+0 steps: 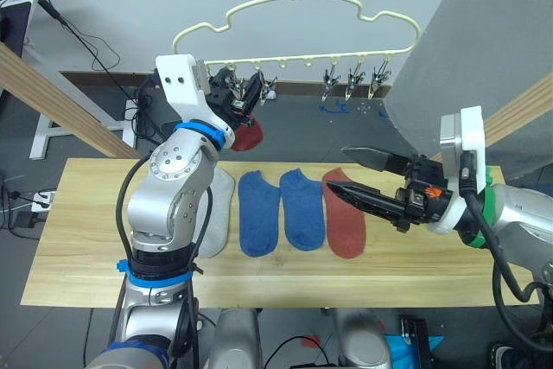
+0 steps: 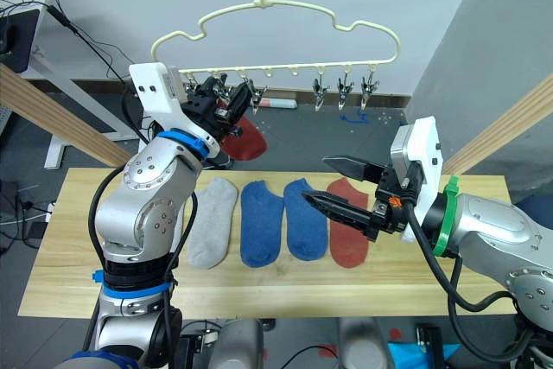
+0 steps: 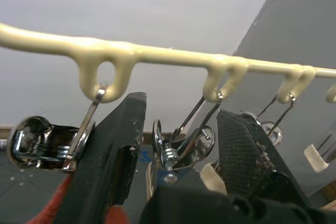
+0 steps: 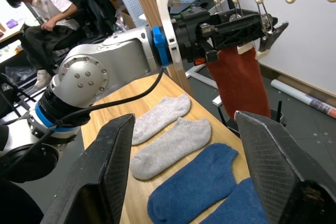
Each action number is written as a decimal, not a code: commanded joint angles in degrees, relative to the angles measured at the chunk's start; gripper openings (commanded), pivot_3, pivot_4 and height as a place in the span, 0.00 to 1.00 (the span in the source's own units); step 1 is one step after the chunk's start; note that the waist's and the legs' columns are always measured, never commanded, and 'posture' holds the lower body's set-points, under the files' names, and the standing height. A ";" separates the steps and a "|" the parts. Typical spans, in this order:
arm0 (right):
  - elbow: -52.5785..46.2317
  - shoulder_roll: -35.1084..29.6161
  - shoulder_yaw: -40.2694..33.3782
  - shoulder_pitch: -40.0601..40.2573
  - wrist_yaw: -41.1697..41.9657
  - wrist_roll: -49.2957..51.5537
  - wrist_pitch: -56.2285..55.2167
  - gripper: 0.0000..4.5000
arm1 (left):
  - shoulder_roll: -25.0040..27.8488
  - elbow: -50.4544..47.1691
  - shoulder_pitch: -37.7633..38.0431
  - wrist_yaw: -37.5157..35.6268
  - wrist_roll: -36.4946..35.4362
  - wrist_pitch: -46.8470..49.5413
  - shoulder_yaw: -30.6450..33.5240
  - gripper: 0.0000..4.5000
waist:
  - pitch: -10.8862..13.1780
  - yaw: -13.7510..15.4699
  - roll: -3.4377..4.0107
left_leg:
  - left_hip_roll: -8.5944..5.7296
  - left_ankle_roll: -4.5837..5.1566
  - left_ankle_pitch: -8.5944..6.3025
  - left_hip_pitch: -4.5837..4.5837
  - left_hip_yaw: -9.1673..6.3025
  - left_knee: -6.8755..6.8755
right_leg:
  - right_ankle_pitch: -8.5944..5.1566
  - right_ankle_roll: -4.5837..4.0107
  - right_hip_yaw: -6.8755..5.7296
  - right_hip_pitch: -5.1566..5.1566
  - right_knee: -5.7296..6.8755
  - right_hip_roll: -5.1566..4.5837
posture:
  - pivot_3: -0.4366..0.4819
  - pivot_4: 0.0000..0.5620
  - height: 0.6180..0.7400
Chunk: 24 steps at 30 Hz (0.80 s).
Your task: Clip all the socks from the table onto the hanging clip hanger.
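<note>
The clip hanger (image 1: 298, 19) hangs by its hook above the far edge of the table (image 1: 78, 248), its hook's top cut off by the picture edge. The left gripper (image 1: 244, 95) is raised to the left end of the clip row, its fingers (image 3: 113, 156) a moderate way apart around a metal clip (image 3: 176, 153); whether they press the clip cannot be told. A rust red sock (image 4: 239, 80) hangs just under that gripper, its upper end hidden behind the fingers, so what holds it is hard to make out. On the table five socks lie side by side near the middle: two light grey socks (image 4: 168, 132), one largely hidden behind the left arm in the head views, then two blue socks (image 2: 281, 218), then a second rust red sock (image 2: 350, 235) nearest the right edge, its cuff end partly covered by the right gripper (image 2: 341, 183). That gripper hovers over the table with fingers spread wide and empty. A seated person (image 4: 39, 17) shows in the background of the right wrist view, partly cut off
</note>
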 commanded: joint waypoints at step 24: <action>-1.55 -3.52 0.34 -0.06 -0.23 3.17 0.12 0.71 | -0.68 -2.82 -1.38 1.03 -1.20 2.64 2.08 0.05 | 0.00 0.00 0.00 | 0.00 0.00 0.00 0.00 0.00 -0.01 | 0.00 0.00 0.00 0.00 -0.02 0.00 | 0.18 0.78 1.00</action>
